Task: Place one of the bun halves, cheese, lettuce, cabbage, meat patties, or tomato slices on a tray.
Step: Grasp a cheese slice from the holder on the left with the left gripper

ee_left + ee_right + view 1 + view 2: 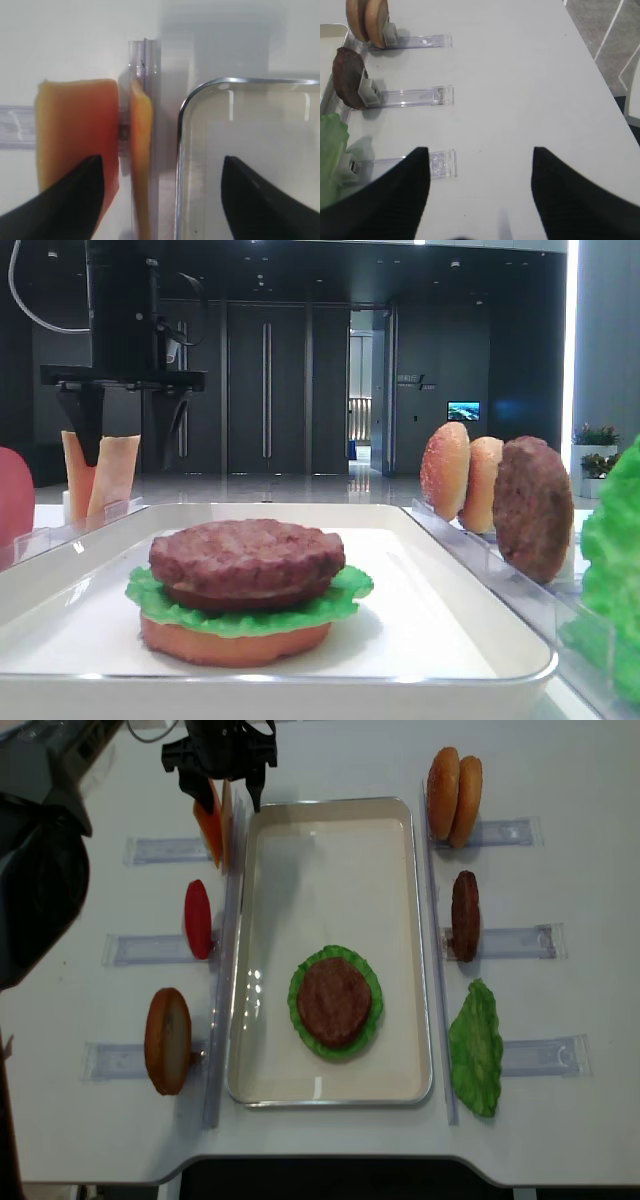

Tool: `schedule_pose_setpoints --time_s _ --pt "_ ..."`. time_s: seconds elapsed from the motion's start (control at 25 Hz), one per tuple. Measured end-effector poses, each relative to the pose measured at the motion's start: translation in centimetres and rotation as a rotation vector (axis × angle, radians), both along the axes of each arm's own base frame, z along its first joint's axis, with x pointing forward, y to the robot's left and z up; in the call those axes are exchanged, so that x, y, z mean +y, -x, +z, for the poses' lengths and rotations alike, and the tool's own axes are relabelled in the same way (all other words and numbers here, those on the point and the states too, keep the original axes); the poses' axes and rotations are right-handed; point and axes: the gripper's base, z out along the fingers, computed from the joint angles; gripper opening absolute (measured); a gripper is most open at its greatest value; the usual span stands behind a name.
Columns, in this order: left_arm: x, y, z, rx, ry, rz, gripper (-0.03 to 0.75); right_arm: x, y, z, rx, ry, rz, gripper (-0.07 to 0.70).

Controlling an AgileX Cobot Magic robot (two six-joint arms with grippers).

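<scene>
Writing: none readable on any item; small lit screen far behind in the high exterior view too small to read.
Left hand (220,782): released, fingers spread wide, hanging over the far left corner of the tray (420,950); grasping nothing.
Cheese (75,130): 2 pale orange slices upright in a clear holder rack (145,55), directly below the left hand; wider slice by the left finger (70,200), thinner edge-on slice nearer the middle of the gap; right finger above the tray's inside.
Tray corner (200,92): just beside the rack, on the right-finger side.
Stack on tray: bun half (235,640) at the bottom, lettuce (180,605) on it, meat patty (247,555) on top; well apart from the left hand, toward the tray's near end.
Tomato slice (198,918): upright in its rack, near side of the left hand.
Single bun (168,1040): upright, further toward the near edge.
Right hand (480,190): released, fingers apart over bare white surface (520,75), empty.
Beside right hand, to its left: 3 racks with 2 buns (367,20), a patty (350,77), a lettuce leaf (331,155).
</scene>
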Motion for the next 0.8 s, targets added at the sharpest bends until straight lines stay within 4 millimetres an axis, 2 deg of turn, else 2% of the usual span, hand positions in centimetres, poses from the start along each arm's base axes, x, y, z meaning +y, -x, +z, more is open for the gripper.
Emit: schedule_pose_setpoints --time_s 0.12,0.68,0.8 --pt "0.12 0.01 0.01 0.001 -0.014 -0.001 0.491 0.0 0.0 0.0 0.0 0.0 0.0 0.424" --pt "0.41 -0.05 0.05 -0.005 -0.048 -0.005 0.058 0.0 0.0 0.0 0.0 0.0 0.0 0.424" --pt "0.46 -0.05 0.05 -0.004 -0.056 -0.015 0.036 0.0 0.0 0.0 0.0 0.0 0.0 0.424"
